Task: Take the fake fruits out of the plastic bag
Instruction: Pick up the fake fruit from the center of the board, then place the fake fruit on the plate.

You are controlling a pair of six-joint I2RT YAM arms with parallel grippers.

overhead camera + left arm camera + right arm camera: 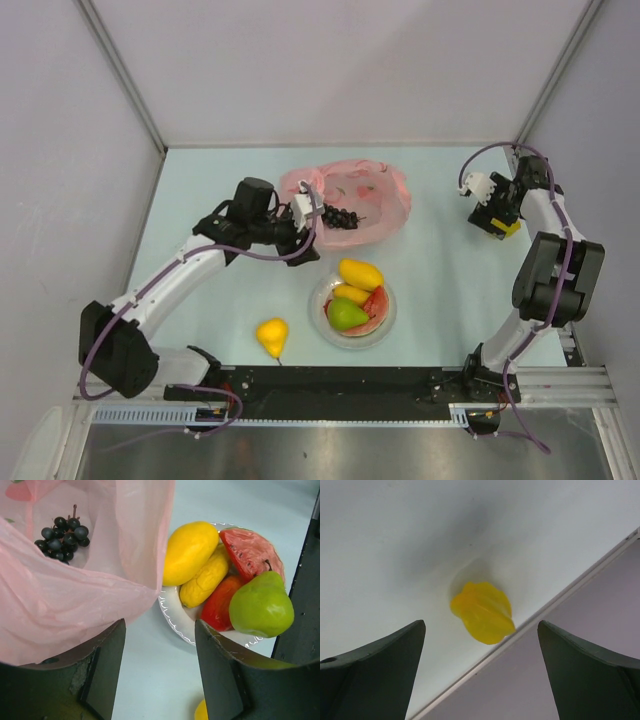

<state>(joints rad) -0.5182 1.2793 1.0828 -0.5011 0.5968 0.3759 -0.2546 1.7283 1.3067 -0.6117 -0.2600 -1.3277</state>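
Note:
The pink plastic bag (372, 196) lies at the back middle, its mouth toward my left gripper (308, 218). A dark grape bunch (339, 216) rests inside the bag (75, 595); the grapes (62, 539) show through the opening. My left gripper (160, 627) is open and empty, high over the table by the bag's near edge. A white plate (177, 620) holds a yellow mango (190, 550), a yellow piece (205, 582), a watermelon slice (250, 550) and a green pear (260, 605). My right gripper (481, 625) hangs open above a yellow ridged fruit (482, 611).
A yellow pear (272, 336) lies on the table in front of the left arm's reach, left of the plate (388, 322). The right gripper (492, 212) is close to the right side wall (580, 680), whose base edge runs right beside the ridged fruit.

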